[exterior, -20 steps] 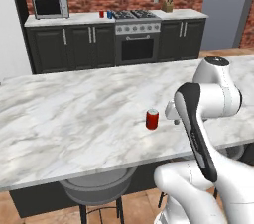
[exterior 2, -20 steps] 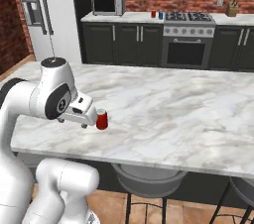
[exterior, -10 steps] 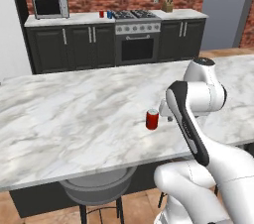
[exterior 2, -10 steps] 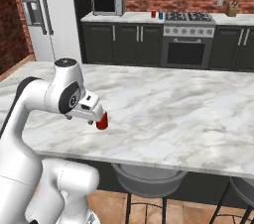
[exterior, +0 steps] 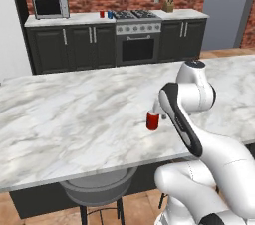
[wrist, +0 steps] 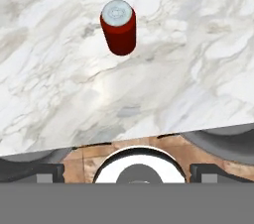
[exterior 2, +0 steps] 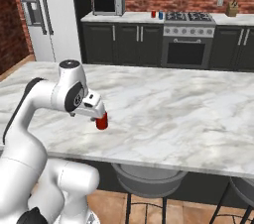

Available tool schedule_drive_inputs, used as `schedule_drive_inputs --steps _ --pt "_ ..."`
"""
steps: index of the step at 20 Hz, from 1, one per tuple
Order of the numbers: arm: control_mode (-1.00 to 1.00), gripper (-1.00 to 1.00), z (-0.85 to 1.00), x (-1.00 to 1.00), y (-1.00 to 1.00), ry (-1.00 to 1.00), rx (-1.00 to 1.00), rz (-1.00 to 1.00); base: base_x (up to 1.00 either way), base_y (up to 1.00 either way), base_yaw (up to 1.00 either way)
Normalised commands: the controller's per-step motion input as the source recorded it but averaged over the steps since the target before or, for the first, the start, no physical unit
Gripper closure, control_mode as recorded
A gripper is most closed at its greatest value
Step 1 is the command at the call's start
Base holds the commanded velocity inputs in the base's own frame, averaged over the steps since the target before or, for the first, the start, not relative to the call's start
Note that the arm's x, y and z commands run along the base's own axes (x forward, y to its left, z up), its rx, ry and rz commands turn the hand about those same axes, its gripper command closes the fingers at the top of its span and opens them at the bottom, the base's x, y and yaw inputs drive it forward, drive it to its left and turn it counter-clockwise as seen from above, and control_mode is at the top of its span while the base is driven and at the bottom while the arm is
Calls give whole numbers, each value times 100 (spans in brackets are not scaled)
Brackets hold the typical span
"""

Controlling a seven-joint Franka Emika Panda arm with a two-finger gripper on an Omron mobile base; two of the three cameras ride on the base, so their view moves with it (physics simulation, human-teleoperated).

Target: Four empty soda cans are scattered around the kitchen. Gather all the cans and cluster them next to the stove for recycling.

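1. Where I look down through the hand camera, the red soda can (wrist: 118,28) stands upright on its base, its long axis vertical and its silver top turned up toward me.
2. It sits on the marble island (exterior: 74,119), in from the near edge and a little toward the arm's side.
3. The gripper (exterior 2: 96,110) hovers short of the can, on my side of it; I see its jaws spread fully wide and holding nothing — the can stands free on the stone.
4. Around the can the slab is bare white marble with grey veining, so there is open room on every side, and most of it stretches toward the far edge.
5. The near edge of the island shows in the hand view, with a grey stool (exterior: 99,189) tucked under the overhang and a wood floor beneath.
6. Across the aisle, the stove (exterior: 137,37) stands in a run of dark cabinets — black grates on top, knobs along the front.
7. Just beside it on the back counter I see two more cans, one red (exterior: 102,14) and one blue (exterior: 110,14), both upright and close together.
8. A microwave (exterior: 50,5) sits further along that counter, and a red brick wall runs behind it.
9. In the right base view a white refrigerator (exterior 2: 47,15) stands at the end of the run.
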Motion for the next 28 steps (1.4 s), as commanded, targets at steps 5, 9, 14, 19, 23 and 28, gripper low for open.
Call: schedule_drive_inputs --steps 5,9,14,19,23,28 --pt "-100 -100 -4 34 13 0 0 0 0 0 0" --pt "-100 -100 -11 34 2 0 0 0 0 0 0" --pt "-100 -100 -6 36 0 3 0 0 0 0 0" --pt "-100 -100 -8 29 0 2 0 0 0 0 0" --pt "-100 -100 -12 22 0 1 0 0 0 0 0" --pt "-100 -100 -18 4 0 0 0 0 0 0 0"
